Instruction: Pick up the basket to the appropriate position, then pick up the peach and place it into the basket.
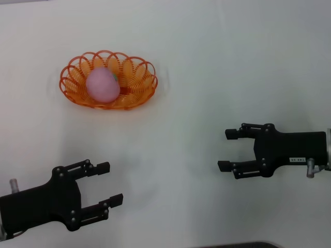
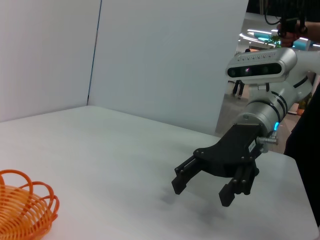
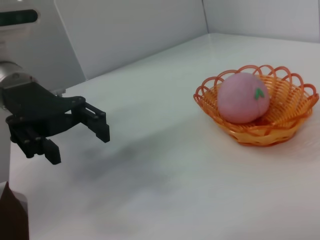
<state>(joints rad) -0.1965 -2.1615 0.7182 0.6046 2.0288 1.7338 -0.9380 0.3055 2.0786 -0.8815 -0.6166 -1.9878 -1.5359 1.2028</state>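
The orange wire basket stands on the white table at the upper left in the head view. The pink peach lies inside it, toward its left end. The basket and the peach also show in the right wrist view, and the basket's edge shows in the left wrist view. My left gripper is open and empty near the front left, well short of the basket. My right gripper is open and empty at the right, apart from the basket.
The white table top fills the head view. Pale wall panels stand behind the table. The right arm shows in the left wrist view and the left arm in the right wrist view.
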